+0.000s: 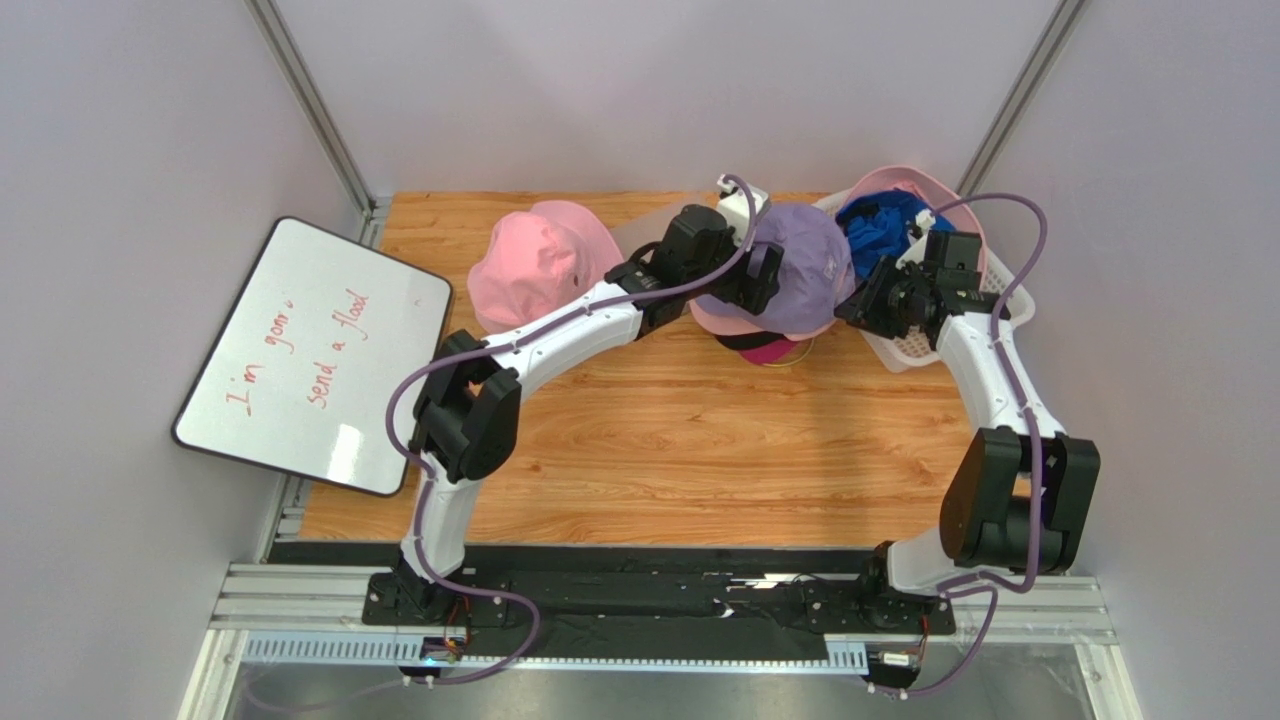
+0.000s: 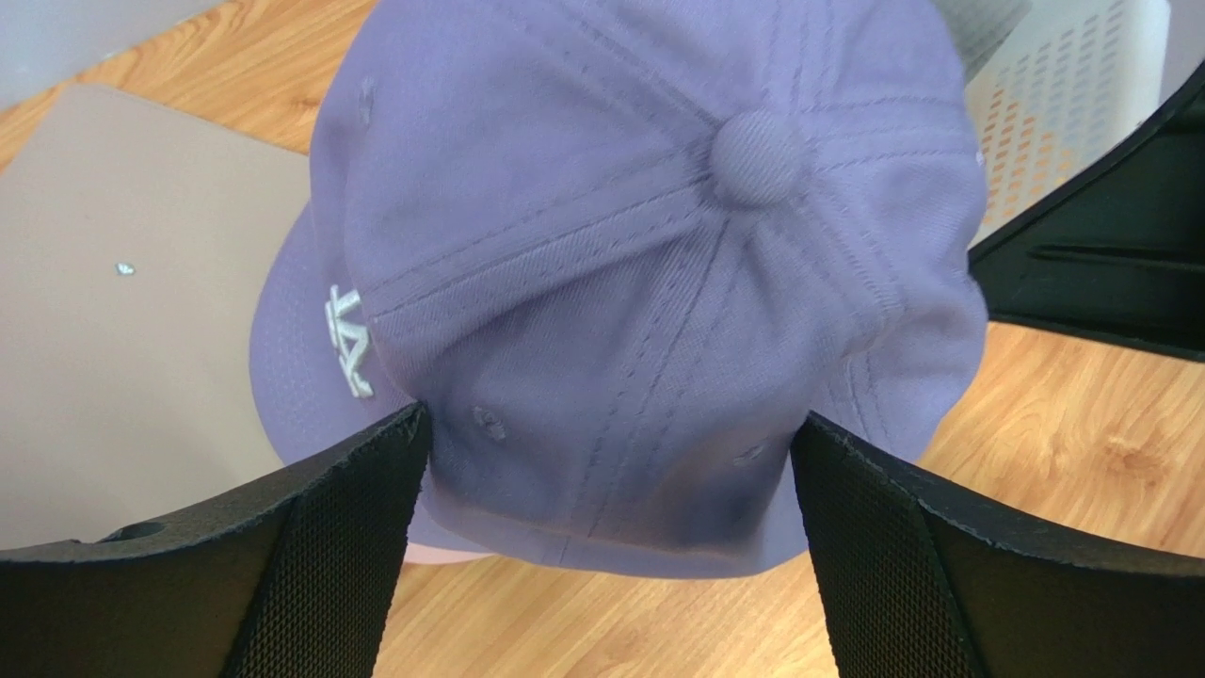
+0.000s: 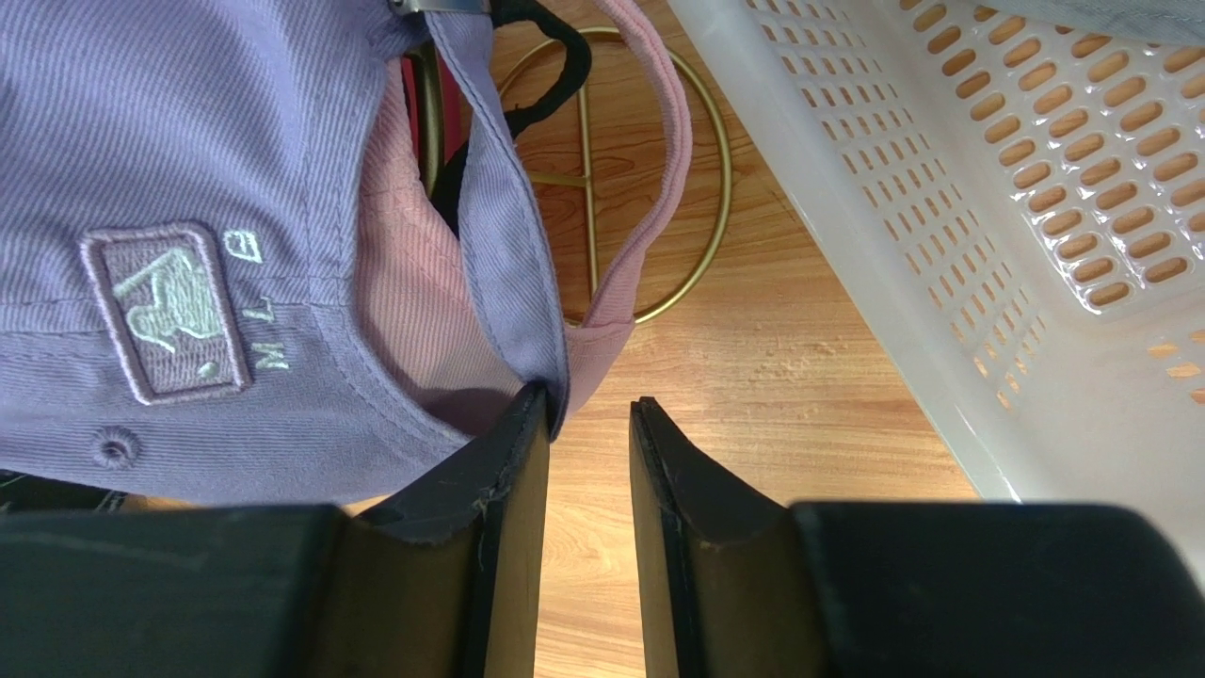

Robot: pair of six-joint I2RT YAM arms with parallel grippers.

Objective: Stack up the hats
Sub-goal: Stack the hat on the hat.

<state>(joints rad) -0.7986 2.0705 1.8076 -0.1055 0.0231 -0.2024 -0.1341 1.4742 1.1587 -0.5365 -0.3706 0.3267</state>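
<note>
Overhead, the lavender cap (image 1: 804, 267) lies atop a pink cap (image 1: 717, 318) on the bench (image 1: 676, 450), between a pink bucket hat (image 1: 541, 263) and a white basket (image 1: 1010, 308); left wrist view, left jaws wide astride it, gripping nothing; right wrist view, right jaws narrowly apart, empty, at its rim.

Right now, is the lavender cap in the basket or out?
Out: lavender cap sits crown-up over a pink hat, beside the white basket.
</note>
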